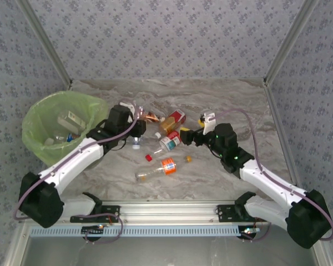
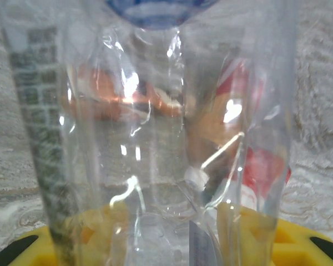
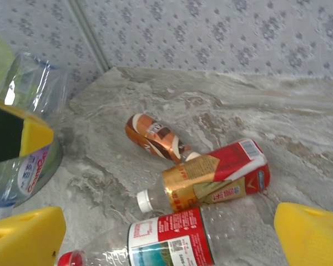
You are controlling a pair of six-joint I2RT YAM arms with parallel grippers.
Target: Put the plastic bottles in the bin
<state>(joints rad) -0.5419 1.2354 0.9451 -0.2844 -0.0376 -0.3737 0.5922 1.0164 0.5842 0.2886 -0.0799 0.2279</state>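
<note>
- Table (image 1: 222,94): the remaining bottles lie in a loose pile at its centre, between the two arms. Treat that pile as an obstacle when you lift.
- Bin (image 1: 36,130): it stands at the far left, lined with a green bag, with several bottles already inside. It is near the left arm, so the carry should be short.
- Left gripper (image 2: 172,235): its yellow fingers are closed narrowly on a clear crumpled bottle (image 2: 155,138). The wall is thin and creased (expect it to give or slip), so do not squeeze harder. Raise it straight up before you swing.
- Swing left until the bottle hangs over the middle of the bag, not the rim, and then open.
- Right gripper (image 3: 169,238): the jaws are spread wide and hold nothing, above a red-label bottle (image 3: 155,246). A red-and-gold bottle (image 3: 216,174) and a copper-brown bottle (image 3: 155,138) lie just beyond. Hold the gripper there until the left arm is away.
</note>
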